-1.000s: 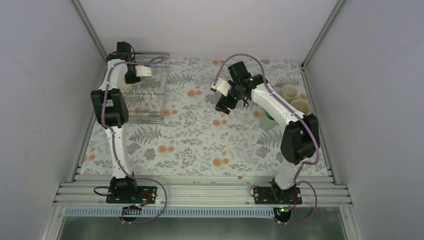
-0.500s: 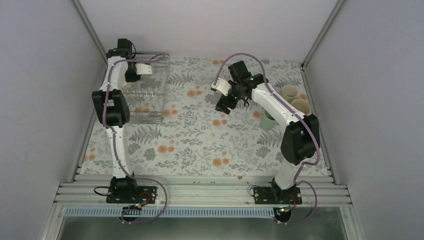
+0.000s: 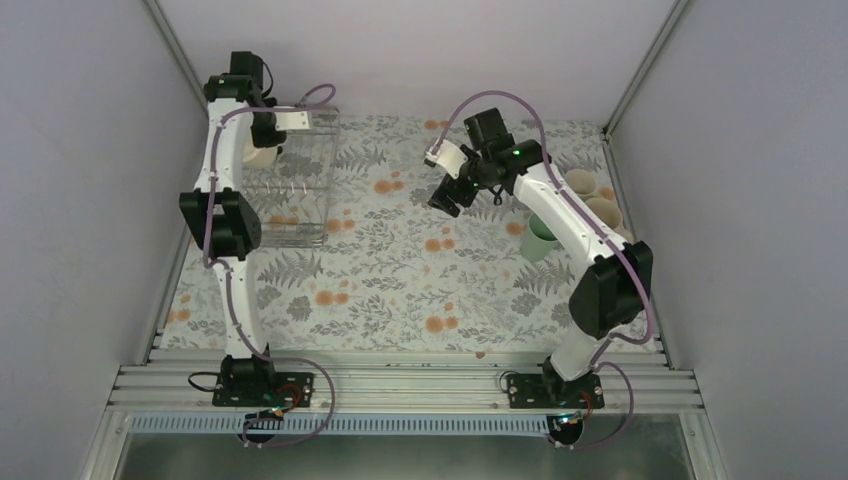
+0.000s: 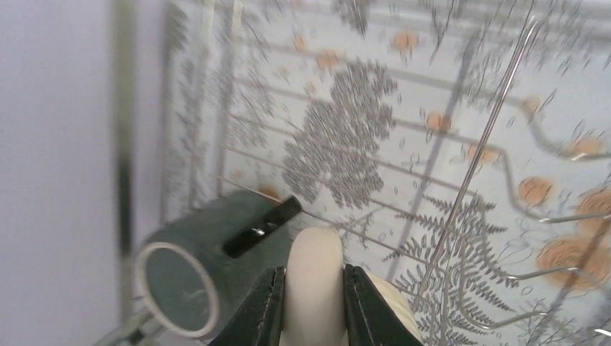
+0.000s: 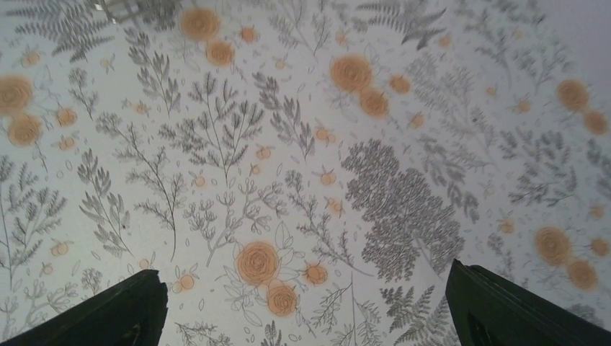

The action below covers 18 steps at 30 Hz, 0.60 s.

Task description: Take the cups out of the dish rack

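The wire dish rack [image 3: 326, 185] stands at the back left of the floral mat. My left gripper [image 4: 313, 280] is shut on the handle of the cream-yellow mug [image 4: 315, 252], which hangs well above the rack floor; from above the mug [image 3: 262, 155] shows under the left wrist. A dark green-black mug [image 4: 191, 270] lies on its side in the rack, below the held mug. My right gripper [image 5: 310, 317] hovers open over bare mat, its fingers [image 5: 115, 310] wide apart with nothing between them; from above it [image 3: 447, 197] is near the mat's middle back.
A mint-green tumbler [image 3: 540, 238] and two pale cups [image 3: 578, 183] [image 3: 601, 210] stand along the right edge of the mat, behind the right arm. Rack wires and prongs [image 4: 497, 122] lie below the left gripper. Enclosure walls stand close on the left and right.
The left gripper closed on the cream mug's handle and rose toward the back with it. The right arm swung slightly up and back, still open.
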Motion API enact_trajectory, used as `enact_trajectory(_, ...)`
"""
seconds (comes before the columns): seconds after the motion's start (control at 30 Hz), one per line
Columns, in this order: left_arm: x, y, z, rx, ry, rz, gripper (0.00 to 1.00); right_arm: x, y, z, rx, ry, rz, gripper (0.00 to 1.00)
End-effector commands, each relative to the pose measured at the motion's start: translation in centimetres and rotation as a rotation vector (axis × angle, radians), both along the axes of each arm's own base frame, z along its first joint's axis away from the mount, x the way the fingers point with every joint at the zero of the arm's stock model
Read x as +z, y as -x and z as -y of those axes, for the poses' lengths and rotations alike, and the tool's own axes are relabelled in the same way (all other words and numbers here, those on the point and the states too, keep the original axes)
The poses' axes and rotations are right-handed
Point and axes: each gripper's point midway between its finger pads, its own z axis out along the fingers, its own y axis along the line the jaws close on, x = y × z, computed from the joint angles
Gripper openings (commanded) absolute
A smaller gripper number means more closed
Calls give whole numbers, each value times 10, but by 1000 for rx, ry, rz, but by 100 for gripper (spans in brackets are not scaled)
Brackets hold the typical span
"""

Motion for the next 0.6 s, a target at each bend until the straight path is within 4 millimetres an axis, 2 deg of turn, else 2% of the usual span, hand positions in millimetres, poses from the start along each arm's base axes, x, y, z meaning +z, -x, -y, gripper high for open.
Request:
enact_trajectory(0.0, 139, 17, 49, -63, 160, 299, 2, 70, 2, -12, -6, -148, 121, 100)
enact_trajectory(0.07, 181, 21, 67, -49, 230, 416, 2, 96, -3, -14, -30, -192, 169, 100)
enact_trajectory(0.17, 226, 33, 104, -54, 354, 523, 2, 131, -16, -18, -57, -238, 229, 100)
enact_trajectory(0.23, 252, 44, 131, -46, 461, 567, 3, 144, -26, -23, -63, -252, 237, 100)
enact_trajectory(0.33, 287, 64, 168, -62, 627, 600, 2, 169, -31, -29, -31, -301, 227, 100)
enact_trajectory(0.43, 315, 87, 194, -84, 820, 571, 2, 183, -23, -35, 58, -369, 181, 100)
enact_trajectory(0.53, 330, 116, 218, -164, 1010, 485, 2, 191, -3, -33, 198, -465, 117, 100)
enact_trajectory(0.57, 334, 131, 229, -220, 1065, 434, 2, 193, 6, -32, 249, -494, 98, 100)
